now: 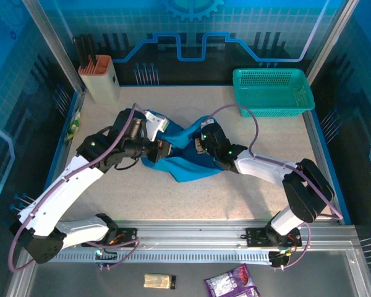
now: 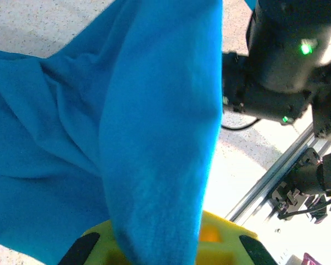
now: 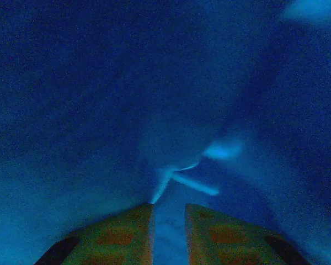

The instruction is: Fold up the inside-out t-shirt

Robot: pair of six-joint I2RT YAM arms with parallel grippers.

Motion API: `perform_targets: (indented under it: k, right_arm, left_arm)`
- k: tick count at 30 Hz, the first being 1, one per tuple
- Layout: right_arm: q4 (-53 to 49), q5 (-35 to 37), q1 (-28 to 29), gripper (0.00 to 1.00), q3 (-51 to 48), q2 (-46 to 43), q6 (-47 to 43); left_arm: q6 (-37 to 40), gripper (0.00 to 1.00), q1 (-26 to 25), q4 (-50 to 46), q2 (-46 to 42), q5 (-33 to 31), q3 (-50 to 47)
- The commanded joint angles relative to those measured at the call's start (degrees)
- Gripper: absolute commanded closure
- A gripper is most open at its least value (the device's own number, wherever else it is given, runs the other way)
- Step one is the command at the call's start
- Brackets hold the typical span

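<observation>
L gripper: pressed together on a thick fold of the t-shirt, with cloth running up from betw. its yellow fingers. R gripper: fingers a narrow gap apart, nose-deep in dark cloth; can't tell whether any of it is pinched.

Top view, near to far: both arms reach in from the near rail and meet at mid-table. The shirt is held up there in bunched folds, not flat, with the L gripper at its left edge and the R gripper at its far-right part. A mesh basket sits far right and a tool holder far left, both well apart from the cloth.

Step in hand (judged): opening the bundle out before any fold.

To do it well:
- Keep the L pinch firm.
- Have the R gripper take one clear edge, e.g. hem or shoulder seam, not loose bulk.
- Draw the two holds apart evenly, left vs. right and low over the table, so the cloth spreads w/o twisting.
- Risk: a grab on several layers drags the whole shirt.
</observation>
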Motion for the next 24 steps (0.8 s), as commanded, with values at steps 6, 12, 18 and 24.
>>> perform_targets:
  k: [6,12,18,24]
  right_arm:
    - [5.38,-4.91,11.35,0.76,-9.88,0.71,1.71]
    - [14.5,-3.78,14.0,0.79,-9.08,8.48,-0.96]
    - [14.7,-5.78,11.95,0.75,-0.2,13.94,-4.0]
    - [11.97,-14.41,8.47,0.62,10.74,21.57,-5.0]
  left_arm:
    - [-2.48,1.0,0.55,3.17,1.21,1.74,0.77]
    - [-2.94,1.0,0.49,2.81,1.29,3.78,1.78]
    - [-2.19,1.0,0.51,1.43,1.13,7.15,2.97]
    - [-2.18,1.0,0.5,1.06,0.18,11.75,4.81]
